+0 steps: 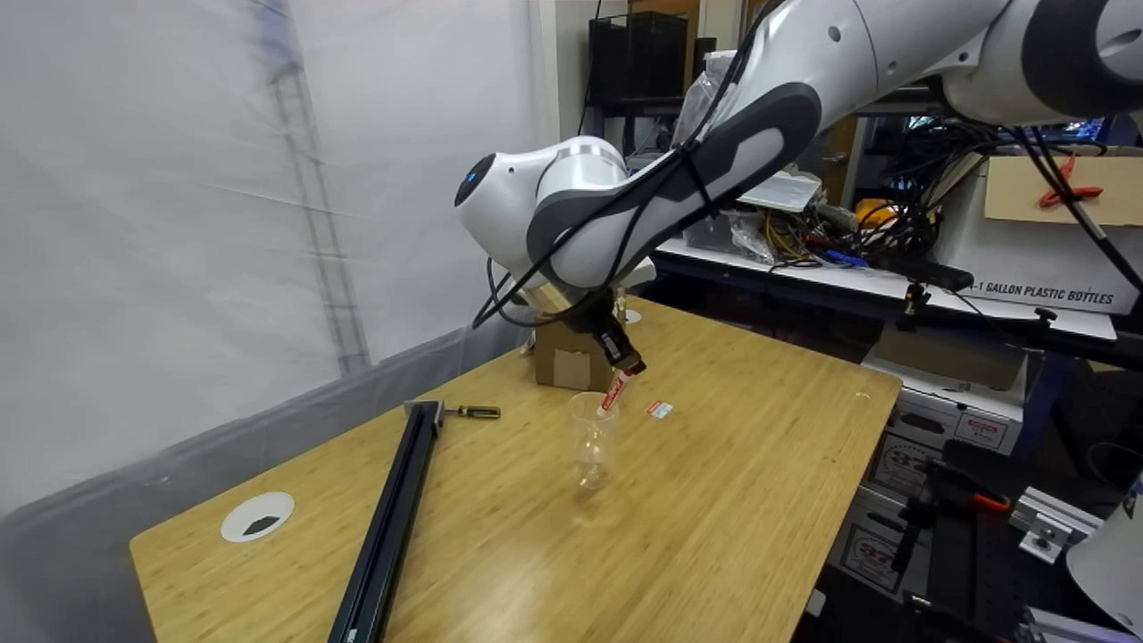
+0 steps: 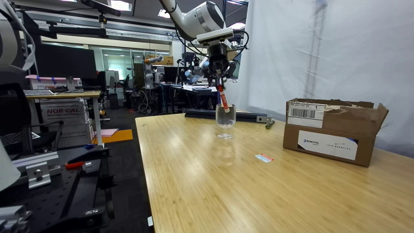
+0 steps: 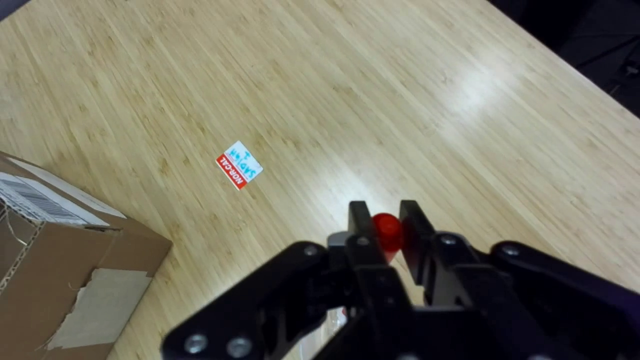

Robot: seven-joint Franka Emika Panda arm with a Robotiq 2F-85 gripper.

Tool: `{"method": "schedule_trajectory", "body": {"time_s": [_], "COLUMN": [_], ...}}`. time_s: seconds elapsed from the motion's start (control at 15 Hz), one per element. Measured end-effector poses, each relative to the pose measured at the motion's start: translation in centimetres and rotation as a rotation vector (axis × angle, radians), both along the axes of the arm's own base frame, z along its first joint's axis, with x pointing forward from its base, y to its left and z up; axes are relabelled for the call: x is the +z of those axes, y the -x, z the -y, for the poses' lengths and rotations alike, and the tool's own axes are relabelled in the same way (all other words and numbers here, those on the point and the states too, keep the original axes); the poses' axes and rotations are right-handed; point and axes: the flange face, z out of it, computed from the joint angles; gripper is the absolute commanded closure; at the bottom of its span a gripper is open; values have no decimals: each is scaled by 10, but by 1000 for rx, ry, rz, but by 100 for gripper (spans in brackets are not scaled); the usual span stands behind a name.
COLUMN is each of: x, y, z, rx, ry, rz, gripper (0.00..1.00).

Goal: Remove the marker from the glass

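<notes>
In an exterior view you have bare table (image 1: 714, 500) from three to six o'clock of the glass (image 1: 594, 446), whose rim surrounds the low end of the marker (image 1: 614, 394); the cardboard box (image 1: 571, 362) blocks twelve, the black rod (image 1: 391, 527) nine.

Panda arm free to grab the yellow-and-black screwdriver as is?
Probably not: its black gripper looks shut on the white-and-red marker, whose lower end appears inside the clear stemmed glass.

Light wood counter (image 1: 670, 536) with a round white grommet (image 1: 239, 518) — on it, a clear footed glass (image 2: 223, 121) standing upright, a Nor-Cal sticker (image 3: 239, 165), an open cardboard Robotiq box (image 2: 336, 127), and a long black rail (image 1: 388, 527) — a screwdriver (image 1: 479, 412) just beside its end.
</notes>
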Motion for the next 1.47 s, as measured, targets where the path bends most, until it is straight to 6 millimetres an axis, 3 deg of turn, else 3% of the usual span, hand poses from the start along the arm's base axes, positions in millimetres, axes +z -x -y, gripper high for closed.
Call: {"method": "schedule_trajectory", "body": {"time_s": [0.4,0.8,1.07,1.47], "x": [44,73,60,7], "y": [3,-6,-15,-15], "z": [6,42,81,134], "rx": [-20,-82,-149,-246], "ry": [35,28,-22,-138], "rz": [16,69,114,131], "gripper": [95,95,95,95]}}
